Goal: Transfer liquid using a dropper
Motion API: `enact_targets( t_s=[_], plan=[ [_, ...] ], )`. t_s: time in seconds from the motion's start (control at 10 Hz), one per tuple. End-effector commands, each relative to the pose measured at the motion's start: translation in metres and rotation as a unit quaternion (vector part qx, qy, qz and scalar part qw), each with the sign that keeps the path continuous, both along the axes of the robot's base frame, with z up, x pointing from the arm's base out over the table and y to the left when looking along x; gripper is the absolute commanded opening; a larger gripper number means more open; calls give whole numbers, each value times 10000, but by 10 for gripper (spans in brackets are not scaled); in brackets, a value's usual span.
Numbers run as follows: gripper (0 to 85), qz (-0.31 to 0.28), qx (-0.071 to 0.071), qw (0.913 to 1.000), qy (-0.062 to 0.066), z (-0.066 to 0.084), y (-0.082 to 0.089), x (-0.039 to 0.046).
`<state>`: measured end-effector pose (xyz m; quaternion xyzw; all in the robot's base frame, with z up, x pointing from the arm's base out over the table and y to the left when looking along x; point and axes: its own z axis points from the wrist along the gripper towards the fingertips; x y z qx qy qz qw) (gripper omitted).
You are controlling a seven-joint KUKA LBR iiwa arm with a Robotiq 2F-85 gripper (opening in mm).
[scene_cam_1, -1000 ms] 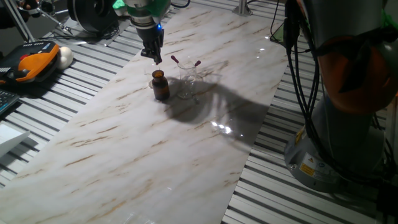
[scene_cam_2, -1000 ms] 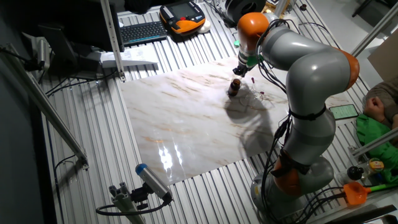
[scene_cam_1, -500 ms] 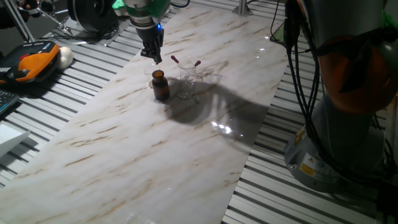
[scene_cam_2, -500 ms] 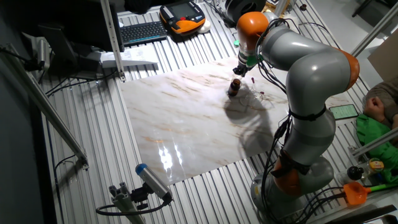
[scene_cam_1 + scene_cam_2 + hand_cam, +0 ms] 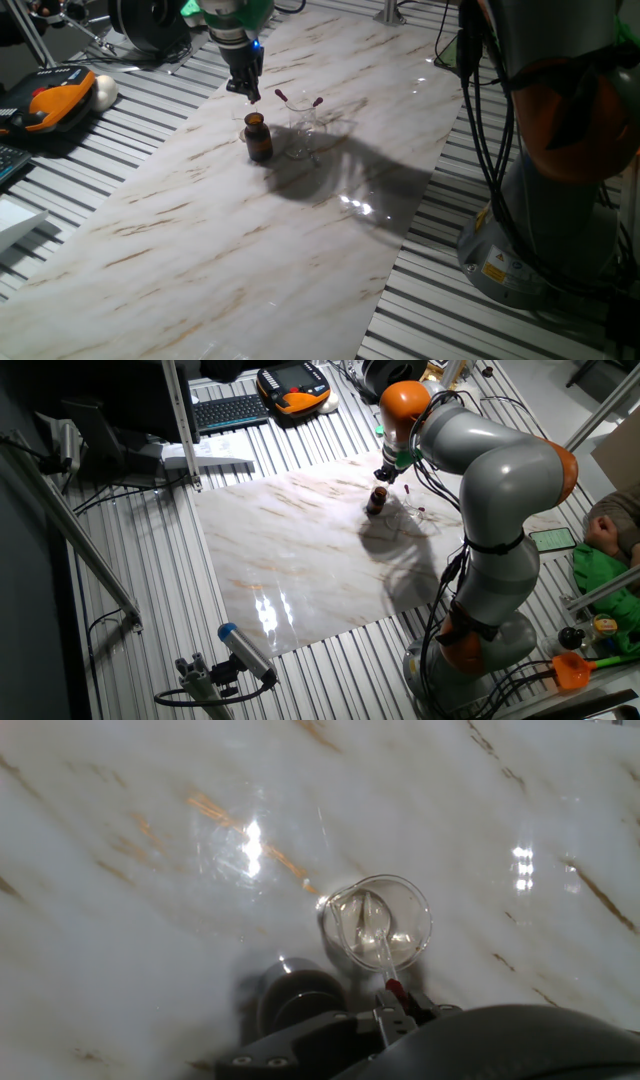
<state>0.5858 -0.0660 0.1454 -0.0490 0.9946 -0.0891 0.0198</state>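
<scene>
Robotics lab, pretty obviously. Big grey-orange arm [image 5: 490, 510] bolted on ribbed aluminium bench [image 5: 150, 590], marble-look sheet [image 5: 300, 550] laid on top as work surface. Orange teach pendant [image 5: 295, 382] and keyboard [image 5: 228, 410] parked at far edge, loose cables [image 5: 490, 110] hanging by arm base, camera on small stand [image 5: 235, 655] aimed at table.

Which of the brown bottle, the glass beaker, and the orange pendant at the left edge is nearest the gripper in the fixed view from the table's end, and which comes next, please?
From the gripper:
1. Brown bottle, standing just below the fingertips.
2. Glass beaker, beside the bottle, on its right, with red-bulbed droppers leaning in it.
3. Orange pendant, off the marble board, far left.
</scene>
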Motion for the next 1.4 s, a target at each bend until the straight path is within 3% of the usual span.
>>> enact_targets(
  t_s=[0.0, 0.9, 1.2, 1.3],
  plan=[
    [170, 0, -7, 10000, -9, -10, -3, 2],
    [170, 0, 40, 9999, -102, -114, -21, 2],
    [170, -27, -12, 9999, -123, -120, -17, -3],
    [340, -40, -26, 9999, -133, -122, -17, -3]
  ],
)
